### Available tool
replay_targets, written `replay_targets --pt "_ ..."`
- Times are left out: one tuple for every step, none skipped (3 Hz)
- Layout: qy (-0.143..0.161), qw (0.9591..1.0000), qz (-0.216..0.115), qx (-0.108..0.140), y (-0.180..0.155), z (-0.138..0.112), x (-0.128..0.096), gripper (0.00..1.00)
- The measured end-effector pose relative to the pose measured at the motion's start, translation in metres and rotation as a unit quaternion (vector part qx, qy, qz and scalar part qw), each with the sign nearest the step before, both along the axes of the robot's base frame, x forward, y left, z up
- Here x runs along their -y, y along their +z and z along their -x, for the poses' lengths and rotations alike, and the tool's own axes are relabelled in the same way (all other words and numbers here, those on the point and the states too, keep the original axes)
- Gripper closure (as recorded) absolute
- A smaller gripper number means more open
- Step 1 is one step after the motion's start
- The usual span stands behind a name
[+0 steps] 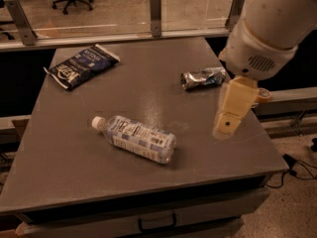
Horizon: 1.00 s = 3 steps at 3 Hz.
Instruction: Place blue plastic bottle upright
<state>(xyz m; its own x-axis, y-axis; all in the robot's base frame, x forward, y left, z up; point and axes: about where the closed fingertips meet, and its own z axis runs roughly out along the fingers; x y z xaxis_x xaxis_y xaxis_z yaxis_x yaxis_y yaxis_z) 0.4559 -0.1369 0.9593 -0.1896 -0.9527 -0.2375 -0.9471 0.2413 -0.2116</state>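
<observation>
Bottle (138,140) lying on its side at middle of table (59,182), cap pointing upper left, base pointing toward gripper (227,125). Gripper hovering well apart, beyond bottle's base end, near can (203,78); grip state impossible to tell.

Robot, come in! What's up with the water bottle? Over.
Gripper over right side of table. Blue plastic bottle on its side mid-table, untouched, cap left. Crushed can, snack bag farther back, not in the way.

I see a flat grey tabletop (74,152). Lying on it: clear plastic bottle with blue-and-white label (136,139) on its side near the middle, white cap pointing left; dark blue snack bag (81,66) back left; crushed silver can (203,78) back right. My tool (227,125) hangs above the right side.
</observation>
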Motion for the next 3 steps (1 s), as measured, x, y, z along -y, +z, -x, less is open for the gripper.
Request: replay_targets --pt "-0.01 0.9996 -0.02 -0.019 -0.016 -0.013 -0.065 0.0" --pt "-0.01 0.9996 -0.02 -0.019 -0.016 -0.013 -0.065 0.0" --pt "-0.031 0.9986 -0.034 -0.027 -0.028 -0.015 -0.08 0.0"
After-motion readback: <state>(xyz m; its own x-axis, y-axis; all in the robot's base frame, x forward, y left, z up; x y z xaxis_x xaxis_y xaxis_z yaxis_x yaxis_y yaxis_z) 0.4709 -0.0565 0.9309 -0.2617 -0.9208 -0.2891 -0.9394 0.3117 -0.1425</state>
